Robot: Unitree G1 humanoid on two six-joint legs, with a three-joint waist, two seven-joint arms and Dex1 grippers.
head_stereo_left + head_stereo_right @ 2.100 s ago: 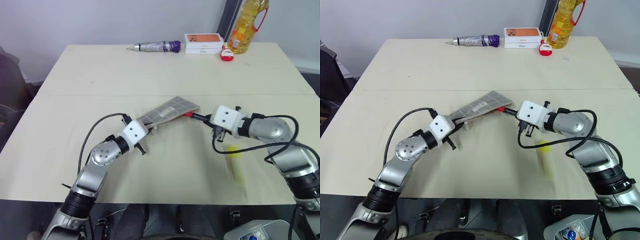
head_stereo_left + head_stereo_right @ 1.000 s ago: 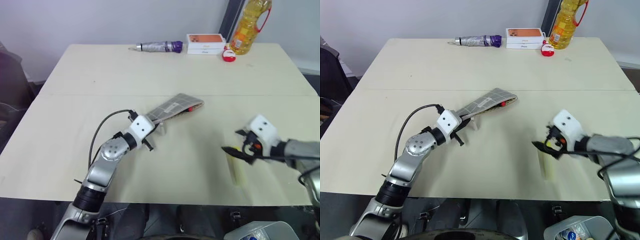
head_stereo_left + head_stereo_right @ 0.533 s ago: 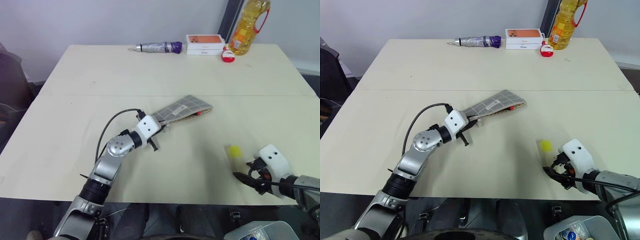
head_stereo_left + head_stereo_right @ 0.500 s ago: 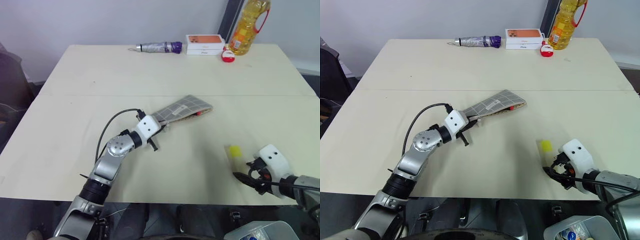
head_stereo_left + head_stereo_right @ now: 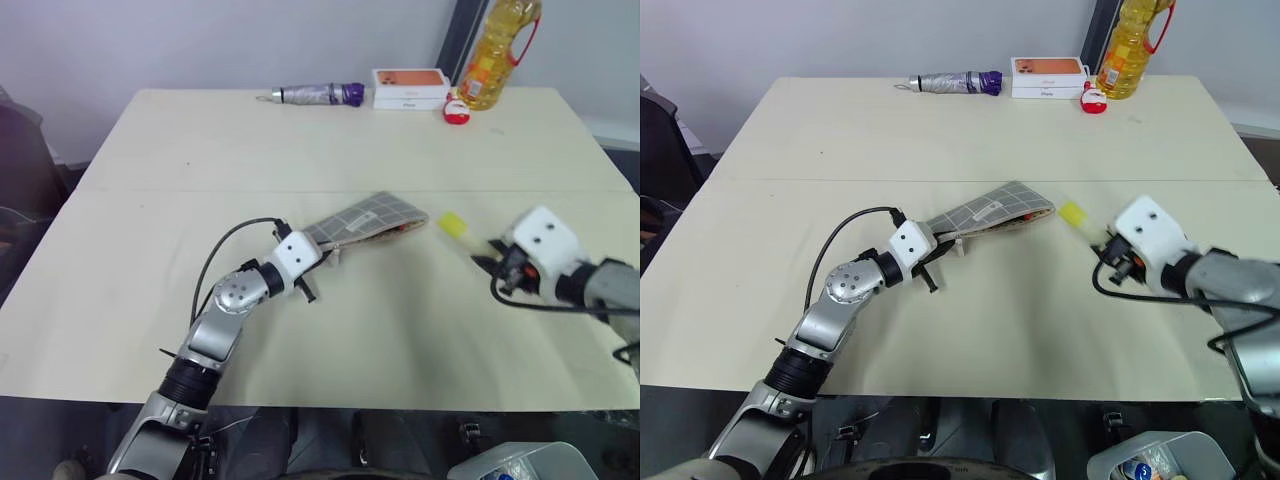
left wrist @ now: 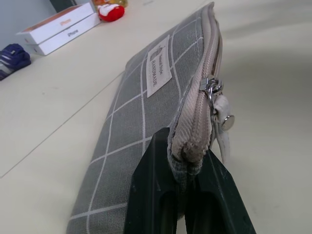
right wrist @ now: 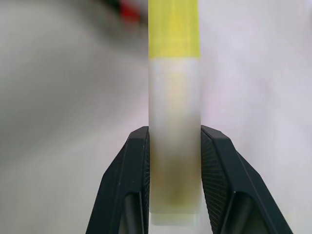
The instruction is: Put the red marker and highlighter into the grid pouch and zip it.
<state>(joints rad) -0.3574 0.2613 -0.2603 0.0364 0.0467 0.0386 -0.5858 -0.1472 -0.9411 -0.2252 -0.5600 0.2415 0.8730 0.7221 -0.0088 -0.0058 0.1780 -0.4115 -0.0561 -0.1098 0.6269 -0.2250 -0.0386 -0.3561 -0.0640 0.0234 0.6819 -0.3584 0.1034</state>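
The grid pouch (image 5: 367, 218), grey with white lines, lies tilted mid-table, its zipper edge (image 6: 210, 73) turned upward. My left gripper (image 5: 318, 250) is shut on the pouch's near end, next to the zipper pull (image 6: 222, 109). A red tip of the red marker (image 5: 406, 227) shows in the pouch's open mouth near its far end; the rest is hidden inside. My right gripper (image 7: 174, 146) is shut on the highlighter (image 7: 174, 87) and holds it above the table. The highlighter's yellow end (image 5: 451, 224) points at the pouch's far end, a short gap away.
Along the table's far edge lie a folded grey umbrella (image 5: 315, 93), a white and orange box (image 5: 408, 86), a small red-and-white round object (image 5: 455, 109) and a yellow oil bottle (image 5: 497, 50). A seam (image 5: 200, 190) crosses the table.
My right gripper has closed on the highlighter at the table's front right and carried it up and toward the pouch's far end. The left gripper keeps its hold on the pouch.
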